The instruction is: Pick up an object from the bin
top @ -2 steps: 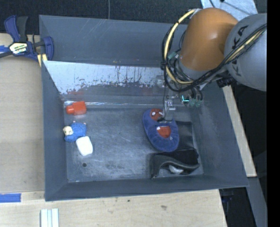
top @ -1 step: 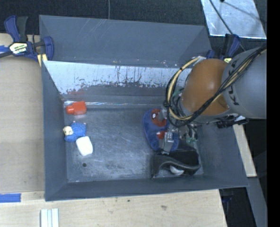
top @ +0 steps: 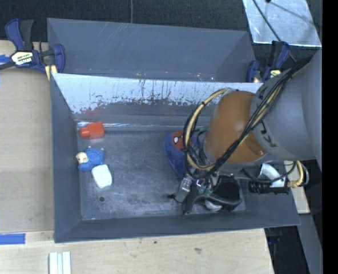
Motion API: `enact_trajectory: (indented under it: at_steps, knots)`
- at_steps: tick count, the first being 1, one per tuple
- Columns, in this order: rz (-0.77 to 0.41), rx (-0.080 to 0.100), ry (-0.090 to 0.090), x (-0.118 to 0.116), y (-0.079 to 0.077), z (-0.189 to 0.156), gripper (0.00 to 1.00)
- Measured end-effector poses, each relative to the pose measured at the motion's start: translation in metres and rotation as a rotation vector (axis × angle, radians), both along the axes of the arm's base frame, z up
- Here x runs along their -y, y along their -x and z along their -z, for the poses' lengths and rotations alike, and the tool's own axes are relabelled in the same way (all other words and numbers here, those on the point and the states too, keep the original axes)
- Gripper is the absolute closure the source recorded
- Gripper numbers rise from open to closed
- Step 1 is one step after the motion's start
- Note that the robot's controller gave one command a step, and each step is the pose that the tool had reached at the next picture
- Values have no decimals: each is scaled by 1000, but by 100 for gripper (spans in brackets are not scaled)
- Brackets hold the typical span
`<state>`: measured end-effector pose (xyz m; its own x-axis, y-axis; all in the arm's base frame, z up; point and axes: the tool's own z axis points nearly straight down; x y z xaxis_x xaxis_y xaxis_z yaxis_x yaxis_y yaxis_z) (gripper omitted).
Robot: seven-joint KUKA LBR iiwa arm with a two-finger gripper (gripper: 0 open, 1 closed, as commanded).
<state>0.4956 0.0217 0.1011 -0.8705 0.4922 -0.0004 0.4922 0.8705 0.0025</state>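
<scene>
Jaws sit low over the floor of the bin (top: 157, 50), close to its near wall, tucked under the arm's orange wrist cover (top: 232, 133) and a tangle of cables (top: 196, 117). I cannot tell whether they are spread or pressed together, and nothing is visibly pinched between them.

Nearest to the jaws is a blue rounded thing (top: 173, 153) with a red patch on top. It lies just beyond them toward the far wall, partly hidden by the cables and the cover. Right beside the jaws on the arm's side sits a dark and white shape (top: 217, 201); whether it is a loose thing or part of the robot is unclear.

Well away from the jaws, on the side opposite the arm, lie three small pieces, the last two touching: an orange-red block (top: 92, 131), a blue and yellow piece (top: 89, 157) and a white block (top: 102, 176).

The blue thing looks light and possibly soft, so it would probably yield rather than slip. A hold across its narrow middle seems safest, since the rounded ends could squirt out. The white and orange-red blocks look stiff and light, with flat sides that would suit a square pinch.
</scene>
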Motion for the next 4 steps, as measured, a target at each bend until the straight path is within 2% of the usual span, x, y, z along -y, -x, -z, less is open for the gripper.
enact_trajectory:
  at_steps: [1,2,3,4]
  knots:
    - [60,0,1,46,6,-10,0]
    - [47,7,4,19,10,31,0]
    - [47,11,5,20,8,30,0]
    - [48,27,7,20,4,28,100]
